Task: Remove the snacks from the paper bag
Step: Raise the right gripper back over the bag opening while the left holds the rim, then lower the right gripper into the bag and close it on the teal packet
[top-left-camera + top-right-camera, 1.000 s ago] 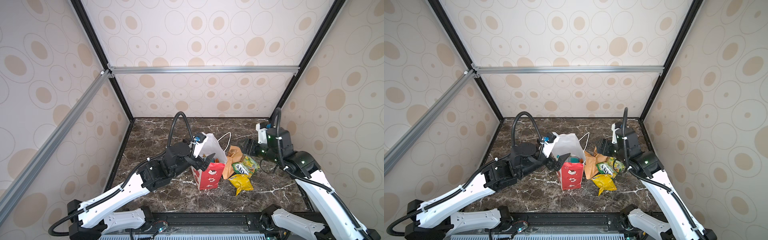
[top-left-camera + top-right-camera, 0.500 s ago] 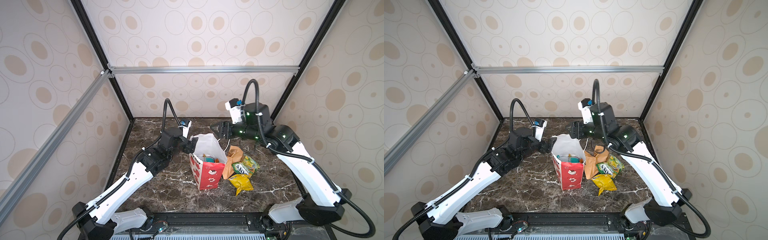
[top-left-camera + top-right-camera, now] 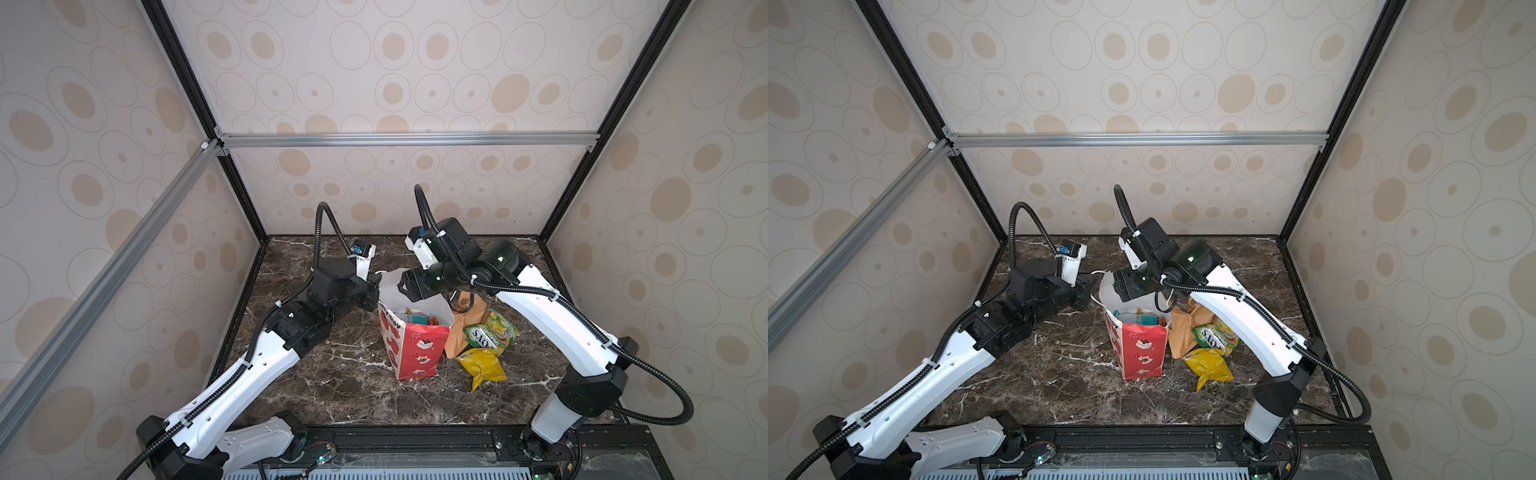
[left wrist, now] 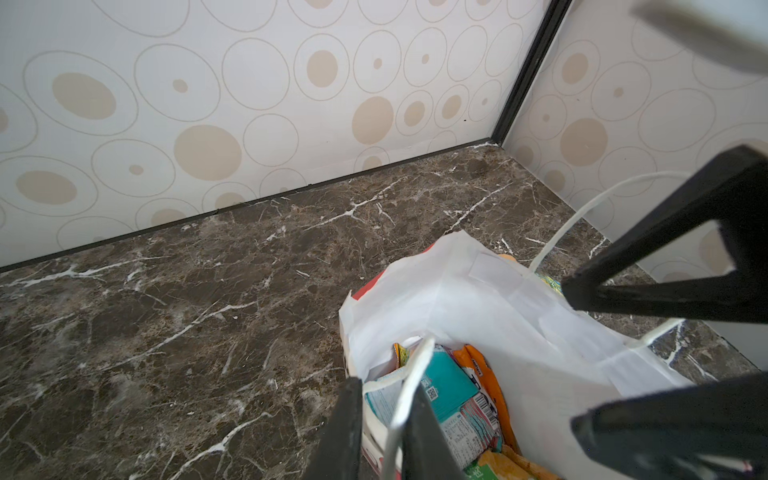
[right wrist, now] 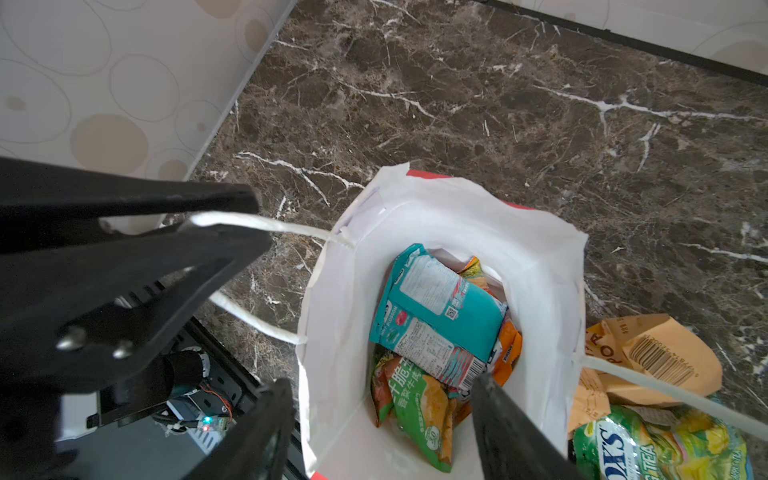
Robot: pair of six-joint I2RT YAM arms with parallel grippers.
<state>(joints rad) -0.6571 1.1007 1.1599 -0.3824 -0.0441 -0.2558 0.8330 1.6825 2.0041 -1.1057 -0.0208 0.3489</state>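
Left gripper (image 4: 385, 399) pinches the bag's (image 3: 415, 353) cord handle (image 5: 286, 227), likely to steady it and keep the mouth open. Right gripper (image 5: 384, 380), jaws spread, hovers over that mouth above the teal packet (image 5: 436, 307). Other snacks (image 3: 484, 336) lie just beside the bag.

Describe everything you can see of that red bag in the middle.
The paper bag stands upright and open on the marble tabletop: red outside with white cartoon prints, white inside, crumpled. A teal packet, an orange packet and a green-and-red packet lie in it. The left pincer pinches one white cord handle; the open right pincer hovers over its mouth. A tan pouch rests against its side.
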